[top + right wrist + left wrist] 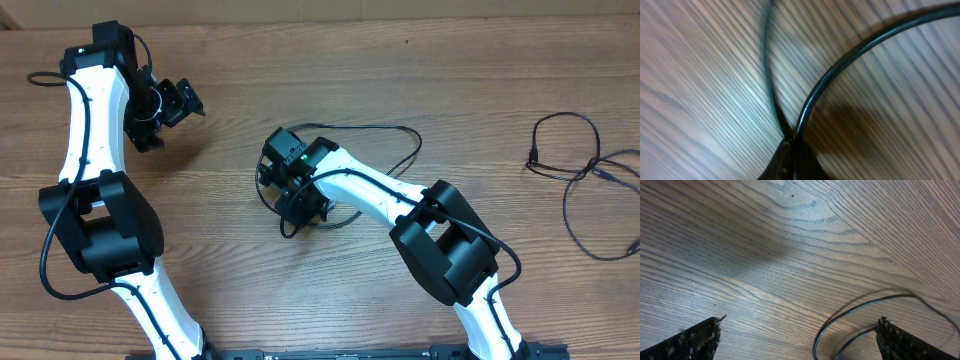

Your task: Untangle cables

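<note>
A thin black cable (385,129) lies looped on the wooden table at the centre. My right gripper (298,208) is down at the left end of that loop. In the right wrist view its fingers (790,152) are shut on the cable (840,62), and a thinner strand (767,75) runs out from the same pinch. More black cables (578,172) lie loosely crossed at the far right edge. My left gripper (183,103) is at the upper left, apart from the cables. Its fingers (799,325) are open and empty above the table, with a cable loop (865,304) lying ahead of the right finger.
The table is bare brown wood (450,60). My right arm (440,240) stretches diagonally from the bottom edge to the centre. My left arm (95,200) stands along the left side.
</note>
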`<move>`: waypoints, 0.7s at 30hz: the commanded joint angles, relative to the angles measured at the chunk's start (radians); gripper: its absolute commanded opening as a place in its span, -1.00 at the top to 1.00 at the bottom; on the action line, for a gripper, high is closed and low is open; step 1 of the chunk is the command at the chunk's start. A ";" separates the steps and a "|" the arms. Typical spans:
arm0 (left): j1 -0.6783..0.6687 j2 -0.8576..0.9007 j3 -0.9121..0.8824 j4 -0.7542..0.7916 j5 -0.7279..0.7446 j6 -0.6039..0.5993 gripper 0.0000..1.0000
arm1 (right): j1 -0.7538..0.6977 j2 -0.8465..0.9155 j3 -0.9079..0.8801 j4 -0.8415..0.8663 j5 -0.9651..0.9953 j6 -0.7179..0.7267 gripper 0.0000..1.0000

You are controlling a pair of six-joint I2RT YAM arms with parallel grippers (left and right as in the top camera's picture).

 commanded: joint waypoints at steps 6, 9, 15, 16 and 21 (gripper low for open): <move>-0.008 -0.009 -0.003 0.001 0.008 -0.014 -0.99 | -0.042 -0.069 0.181 -0.249 0.399 0.066 0.93; -0.008 -0.009 -0.003 0.001 0.008 -0.014 -0.99 | -0.058 -0.085 0.240 -0.327 0.499 0.122 0.93; -0.008 -0.009 -0.003 0.001 0.008 -0.014 -0.99 | -0.089 -0.131 0.311 -0.382 0.548 0.177 0.93; -0.008 -0.009 -0.003 0.001 0.008 -0.014 -0.99 | -0.092 -0.137 0.312 -0.372 0.520 0.176 0.93; -0.008 -0.009 -0.003 0.001 0.008 -0.014 -0.99 | -0.100 -0.141 0.309 -0.340 0.454 0.177 0.93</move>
